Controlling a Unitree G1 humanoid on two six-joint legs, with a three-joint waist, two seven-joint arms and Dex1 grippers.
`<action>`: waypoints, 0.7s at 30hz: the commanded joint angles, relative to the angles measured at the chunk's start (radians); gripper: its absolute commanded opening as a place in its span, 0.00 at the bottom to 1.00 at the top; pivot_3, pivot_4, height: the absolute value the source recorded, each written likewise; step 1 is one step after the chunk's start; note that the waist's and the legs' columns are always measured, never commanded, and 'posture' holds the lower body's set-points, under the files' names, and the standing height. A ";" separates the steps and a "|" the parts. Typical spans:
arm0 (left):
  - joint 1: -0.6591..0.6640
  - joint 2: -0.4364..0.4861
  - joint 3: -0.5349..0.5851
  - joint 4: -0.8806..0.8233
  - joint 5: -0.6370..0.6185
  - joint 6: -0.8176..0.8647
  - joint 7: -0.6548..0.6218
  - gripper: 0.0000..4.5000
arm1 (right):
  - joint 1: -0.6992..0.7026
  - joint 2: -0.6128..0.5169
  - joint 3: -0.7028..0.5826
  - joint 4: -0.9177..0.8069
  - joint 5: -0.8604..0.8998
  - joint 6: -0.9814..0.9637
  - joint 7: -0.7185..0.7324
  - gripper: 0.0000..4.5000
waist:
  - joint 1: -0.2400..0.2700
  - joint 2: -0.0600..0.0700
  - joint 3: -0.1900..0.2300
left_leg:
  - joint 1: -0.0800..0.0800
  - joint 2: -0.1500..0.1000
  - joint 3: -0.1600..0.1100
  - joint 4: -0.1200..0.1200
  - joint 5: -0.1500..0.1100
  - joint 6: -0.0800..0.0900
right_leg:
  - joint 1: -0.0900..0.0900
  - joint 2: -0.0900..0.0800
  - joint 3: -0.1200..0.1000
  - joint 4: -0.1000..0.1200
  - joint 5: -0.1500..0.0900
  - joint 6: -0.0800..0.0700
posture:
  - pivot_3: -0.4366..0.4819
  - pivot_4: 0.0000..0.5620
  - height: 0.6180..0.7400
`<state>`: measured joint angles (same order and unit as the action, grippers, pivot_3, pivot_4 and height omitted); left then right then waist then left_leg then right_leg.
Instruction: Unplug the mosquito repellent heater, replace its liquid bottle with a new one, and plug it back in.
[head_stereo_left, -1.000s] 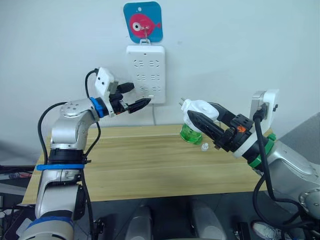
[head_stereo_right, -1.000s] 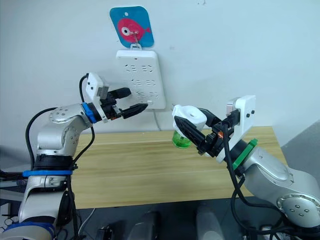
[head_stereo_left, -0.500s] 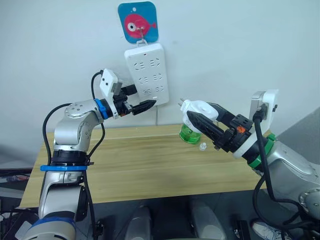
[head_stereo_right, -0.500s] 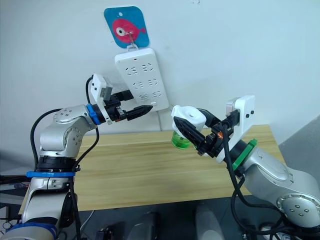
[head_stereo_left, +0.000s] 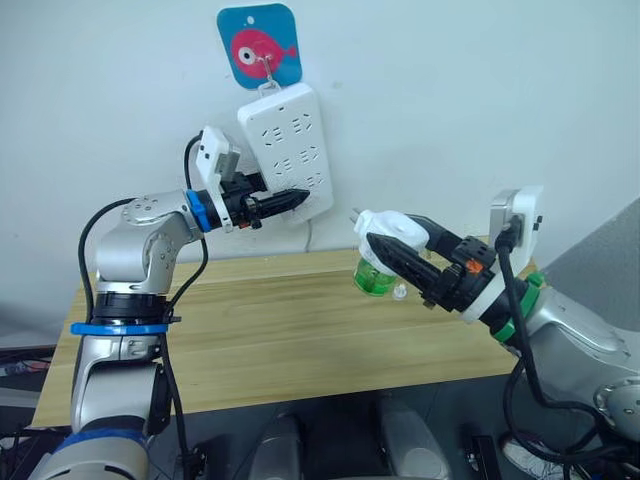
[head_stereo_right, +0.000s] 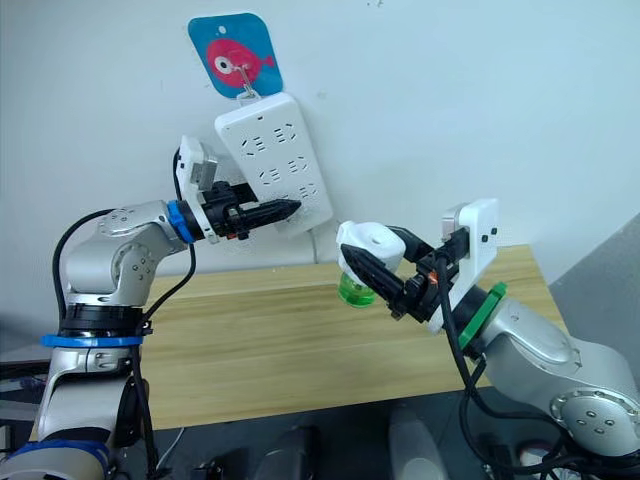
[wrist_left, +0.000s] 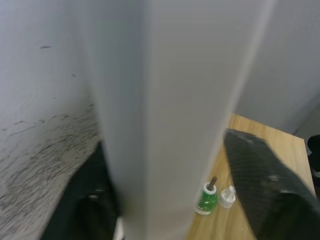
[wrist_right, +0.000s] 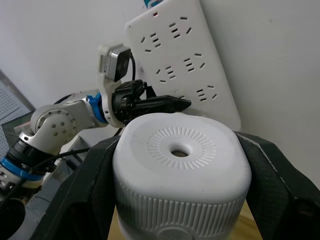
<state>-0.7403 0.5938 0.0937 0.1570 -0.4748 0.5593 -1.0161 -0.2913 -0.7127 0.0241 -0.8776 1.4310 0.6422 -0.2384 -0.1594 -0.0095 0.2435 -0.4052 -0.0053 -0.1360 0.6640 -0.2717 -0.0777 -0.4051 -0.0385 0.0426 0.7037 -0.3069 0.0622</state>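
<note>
Replugging: heater carried toward the steadied power strip.

Mosquito repellent heater (head_stereo_left: 392, 226), green bottle (head_stereo_left: 374, 279) fitted beneath, clamped in right gripper (head_stereo_left: 398, 248), prongs toward wall, below and right of power strip (head_stereo_left: 285, 150). Left gripper (head_stereo_left: 285, 202) pinching strip's lower edge, strip tilted on its hook. Spare green bottle (wrist_left: 207, 197) and cap (wrist_left: 227, 196) on wooden table (head_stereo_left: 250, 320). Best practice: hold strip firm, match prongs to slot tilt, push straight.

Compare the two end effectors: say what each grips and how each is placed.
The left end effector is raised to the wall and clamps the lower edge of the tilted power strip; the right end effector hangs over the table, shut on the mosquito repellent heater. The strip hangs from a hook; the heater is unplugged, with a green bottle below it. Both end effectors have black fingers.
</note>
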 joint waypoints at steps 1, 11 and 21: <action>-0.002 0.015 0.024 -0.063 -0.041 0.007 -0.020 0.34 | -0.029 0.002 0.004 -0.021 -0.028 0.001 0.025 0.68 | 0.000 0.000 0.000 | 0.000 0.000 0.000 0.000 0.000 0.000 | 0.000 0.000 0.000 0.000 0.000 0.000 | 0.24 0.31 1.00; 0.004 0.008 0.015 -0.080 -0.043 0.021 -0.010 0.29 | -0.276 0.130 0.195 0.144 -0.289 0.130 0.023 0.68 | -0.003 0.000 0.000 | 0.000 0.000 -0.001 -0.001 0.000 0.000 | 0.000 0.000 0.000 -0.001 0.000 0.000 | 0.25 0.31 1.00; 0.005 0.011 0.012 -0.087 -0.034 0.018 -0.008 0.29 | -0.415 0.321 0.260 0.316 -0.568 0.184 0.091 0.68 | -0.013 -0.003 -0.003 | -0.001 -0.001 0.001 -0.001 0.000 -0.001 | -0.001 -0.001 0.000 -0.003 0.000 0.000 | 0.26 0.30 1.00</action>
<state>-0.7270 0.5989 0.1082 0.1214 -0.4919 0.5864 -1.0133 -0.6808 -0.4050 0.2986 -0.5361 0.8896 0.8326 -0.1697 -0.1721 -0.0120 0.2407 -0.4064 -0.0059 -0.1357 0.6627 -0.2715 -0.0782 -0.4063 -0.0398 0.0422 0.7011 -0.3068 0.0622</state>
